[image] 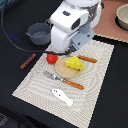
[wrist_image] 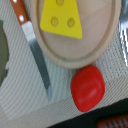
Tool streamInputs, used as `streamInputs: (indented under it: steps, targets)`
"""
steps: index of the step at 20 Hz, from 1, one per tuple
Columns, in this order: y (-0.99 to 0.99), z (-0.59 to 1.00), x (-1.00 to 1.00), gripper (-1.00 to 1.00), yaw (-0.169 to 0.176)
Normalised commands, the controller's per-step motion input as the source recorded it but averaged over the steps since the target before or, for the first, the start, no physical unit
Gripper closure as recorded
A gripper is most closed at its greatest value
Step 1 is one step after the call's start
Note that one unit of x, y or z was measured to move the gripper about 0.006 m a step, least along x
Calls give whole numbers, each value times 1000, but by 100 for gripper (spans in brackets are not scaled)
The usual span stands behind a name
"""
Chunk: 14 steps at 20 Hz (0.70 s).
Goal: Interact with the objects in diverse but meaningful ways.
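Note:
A red tomato point(image: 51, 58) point(wrist_image: 88, 88) lies on the striped placemat point(image: 95, 85) beside a round wooden board point(image: 64, 70) point(wrist_image: 75, 50). A yellow cheese wedge point(image: 75, 63) point(wrist_image: 61, 19) rests on the board. In front of the board, nearer the camera, lies an orange-handled fork point(image: 62, 80) point(wrist_image: 37, 55), and nearer still a white fish point(image: 62, 96). A brown sausage stick point(image: 28, 61) lies off the mat at the exterior view's left, with a grey two-handled pot point(image: 39, 33) behind it. My gripper point(image: 55, 50) hangs above the board's back edge, its fingers hidden under the white arm body.
An orange-handled utensil point(image: 87, 59) lies behind the board. A beige bowl point(image: 122, 16) stands on the pink surface at the exterior view's back right. A black cable point(image: 15, 40) loops past the pot. The black table point(image: 15, 85) surrounds the mat.

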Motion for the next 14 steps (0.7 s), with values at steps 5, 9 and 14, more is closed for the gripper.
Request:
streamInputs:
  steps: [5, 9, 14]
  targets:
    - [-27, -475, -913, -100, 75]
    - [-21, -471, -799, -100, 100]
    - [17, -359, -746, -100, 115]
